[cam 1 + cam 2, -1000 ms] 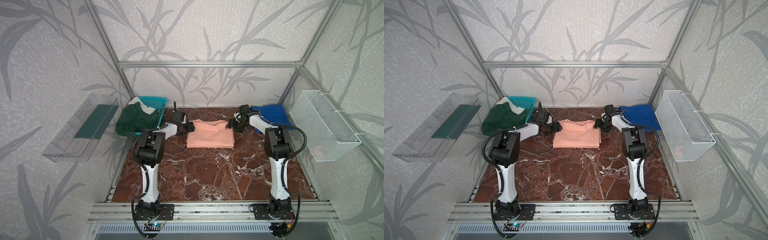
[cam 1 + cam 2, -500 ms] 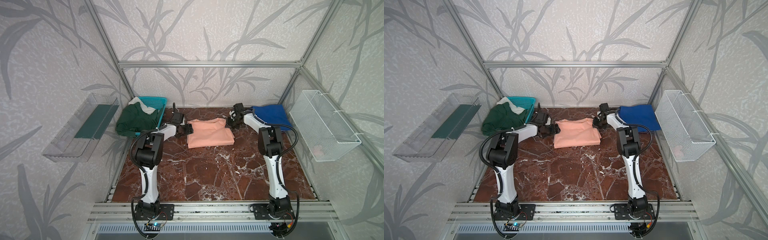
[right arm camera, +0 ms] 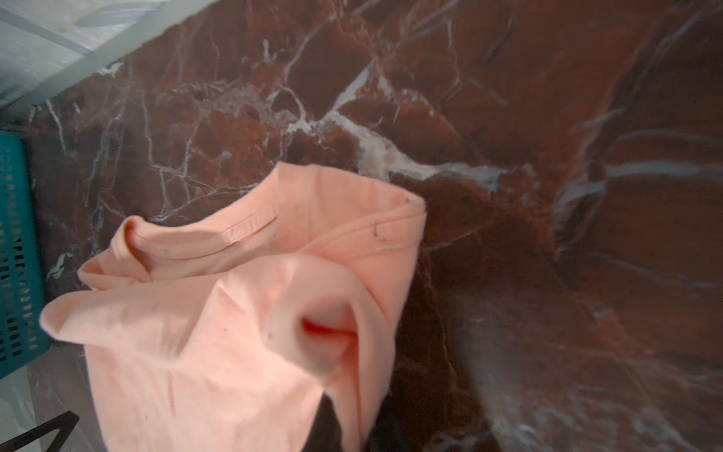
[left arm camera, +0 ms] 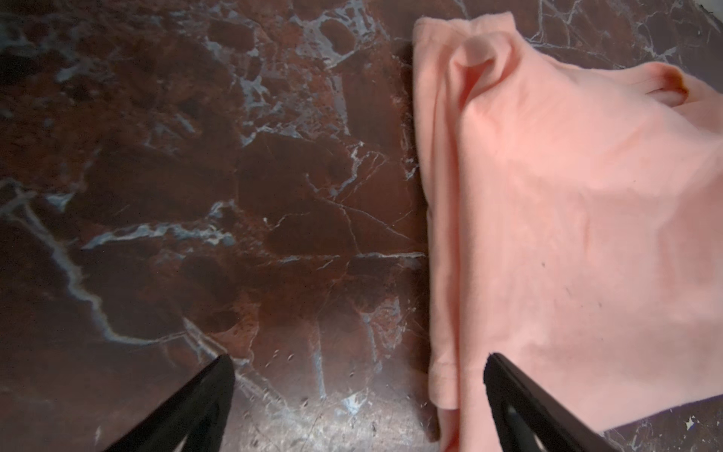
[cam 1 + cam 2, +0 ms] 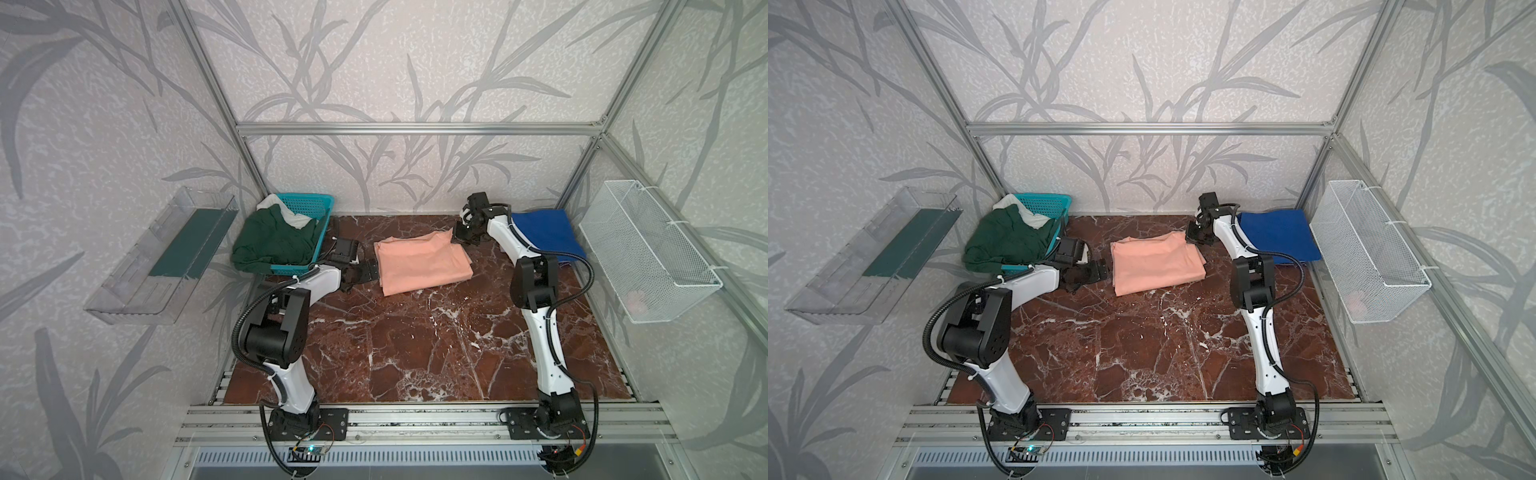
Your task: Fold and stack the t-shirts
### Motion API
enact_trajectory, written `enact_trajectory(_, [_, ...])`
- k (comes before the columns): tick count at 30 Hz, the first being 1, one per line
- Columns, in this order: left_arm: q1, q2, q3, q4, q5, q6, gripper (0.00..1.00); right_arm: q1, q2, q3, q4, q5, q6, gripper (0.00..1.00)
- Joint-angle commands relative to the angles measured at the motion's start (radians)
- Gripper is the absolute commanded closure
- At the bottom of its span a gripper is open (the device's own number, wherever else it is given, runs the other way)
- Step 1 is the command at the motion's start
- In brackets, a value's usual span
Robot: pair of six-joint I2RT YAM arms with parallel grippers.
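My right claw (image 5: pixel 460 236) is clamped on a corner of the peach shirt (image 5: pixel 422 264), and the cloth bunches up into it, lifted off the bench (image 5: pixel 415 340). The rest of that shirt lies folded flat, spreading away from this claw towards my left claw (image 5: pixel 369 272).

The left claw stands wide open, low over the bench and just beside the shirt's opposite edge. In the left wrist view one finger (image 4: pixel 504 387) overlaps the hem and the other (image 4: pixel 203 403) sits over bare stone; I cannot tell whether either touches.

Behind the right claw, past its arm, a blue shirt (image 5: pixel 548 232) lies flat in the bench's far corner. Behind the left claw a teal basket (image 5: pixel 309 203) holds a dark green shirt (image 5: pixel 270 245) that spills over its rim, with a white shirt (image 5: pixel 291 214) tucked in behind it.

The bench is glossy dark red marble with white veins. The walls (image 5: pixel 415 62) are pale paper with a grey leaf pattern, framed by aluminium bars (image 5: pixel 415 129). A clear plastic tray (image 5: pixel 166 257) hangs on the wall on the left claw's side, and a white wire basket (image 5: pixel 648 257) on the right claw's side.
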Motion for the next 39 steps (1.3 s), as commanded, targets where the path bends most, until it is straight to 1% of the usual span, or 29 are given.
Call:
enact_trajectory(1, [0.007, -0.025, -0.022, 0.037, -0.019, -0.014, 0.01, -0.01, -0.005, 0.077, -0.087, 0.019, -0.034, 1.0])
enact_trajectory(4, [0.007, -0.019, -0.033, 0.064, -0.011, -0.04, 0.01, -0.012, -0.013, 0.122, -0.113, 0.042, -0.049, 1.0])
enact_trajectory(9, [0.006, -0.006, -0.051, 0.148, 0.077, -0.1, 0.01, -0.027, -0.029, 0.159, -0.12, 0.106, -0.048, 1.0])
enact_trajectory(12, [0.005, -0.009, -0.07, 0.194, 0.106, -0.126, 0.01, -0.041, -0.038, 0.199, -0.145, 0.156, -0.07, 1.0])
enact_trajectory(15, [0.004, -0.023, -0.092, 0.225, 0.119, -0.139, 0.01, -0.055, -0.046, 0.24, -0.178, 0.198, -0.097, 1.0])
enact_trajectory(19, [0.004, -0.035, -0.11, 0.238, 0.124, -0.143, 0.01, -0.078, -0.078, 0.254, -0.189, 0.245, -0.133, 1.0])
enact_trajectory(25, [0.004, -0.034, -0.113, 0.241, 0.14, -0.143, 0.01, -0.134, -0.113, 0.309, -0.197, 0.29, -0.175, 1.0])
enact_trajectory(30, [0.002, -0.036, -0.113, 0.238, 0.144, -0.143, 0.01, -0.201, -0.124, 0.378, -0.199, 0.291, -0.212, 1.0])
enact_trajectory(33, [0.001, -0.035, -0.104, 0.227, 0.145, -0.138, 0.01, -0.249, -0.136, 0.415, -0.201, 0.279, -0.212, 1.0])
enact_trajectory(36, [0.0, -0.031, -0.1, 0.217, 0.145, -0.134, 0.01, -0.291, -0.166, 0.421, -0.2, 0.247, -0.227, 1.0])
enact_trajectory(39, [-0.001, -0.02, -0.092, 0.211, 0.144, -0.129, 0.01, -0.314, -0.205, 0.421, -0.213, 0.257, -0.254, 1.0])
